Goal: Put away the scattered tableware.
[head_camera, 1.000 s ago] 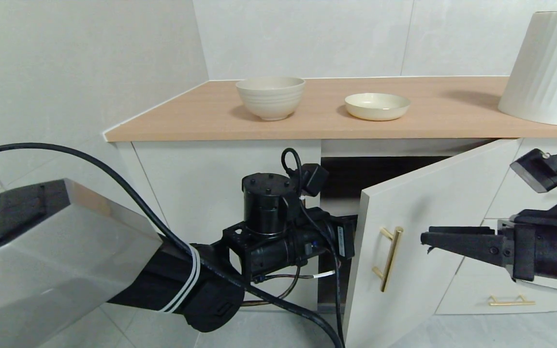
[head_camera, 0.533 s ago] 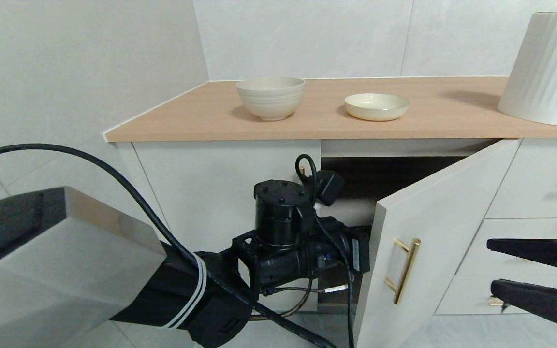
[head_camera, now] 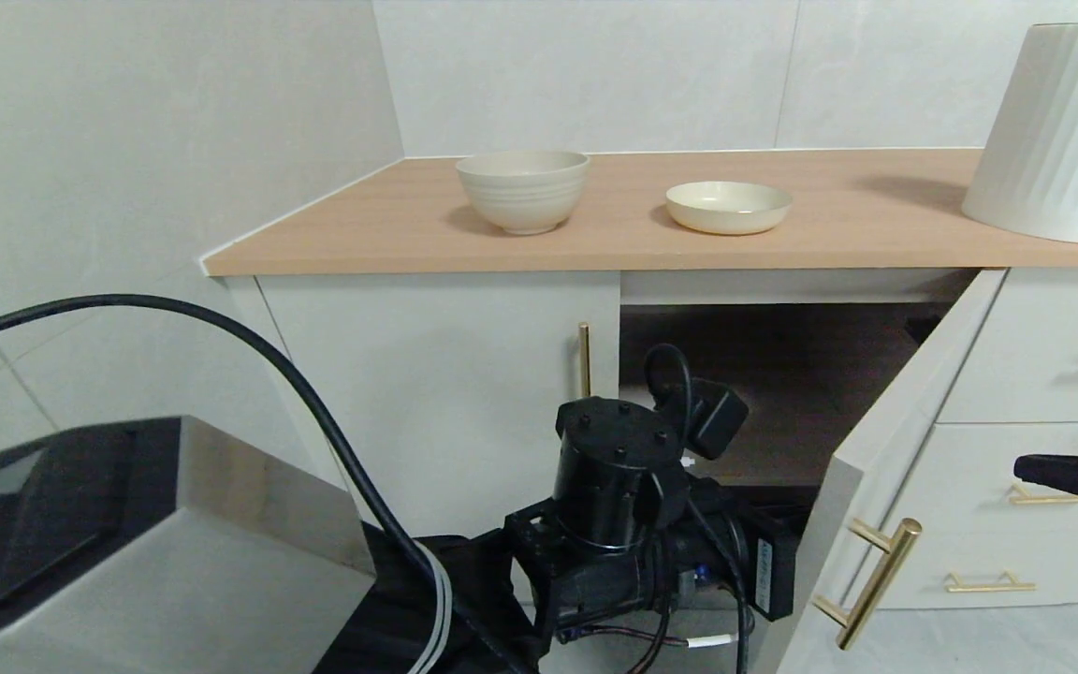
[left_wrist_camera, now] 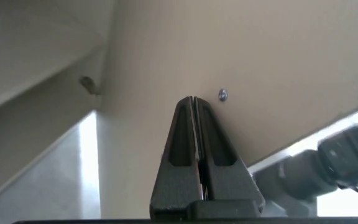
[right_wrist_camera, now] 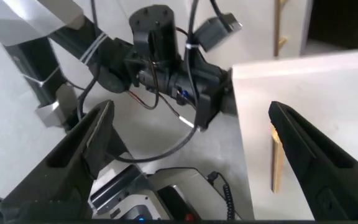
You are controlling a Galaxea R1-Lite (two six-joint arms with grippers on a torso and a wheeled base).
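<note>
Cabinet door [head_camera: 876, 477] stands open, tableware not yet collected from the counter [head_camera: 389, 234] above it

The left gripper [left_wrist_camera: 193, 102] has its fingers pressed fully together, tip against the door's inner face; the right gripper [right_wrist_camera: 189, 109] is spread wide and empty on the door's outer side, near its gold handle [head_camera: 876, 585]. The shallow dish [head_camera: 728, 206] sits above the opening the door uncovers, the bowl [head_camera: 522, 190] farther from the door's hinge along the same counter. The risks I see: the narrow tip could skid off the smooth panel, the door could swing on into the waiting right gripper, or the left arm's cable [head_camera: 249, 337] could catch the door's free edge when the arm pulls out
</note>
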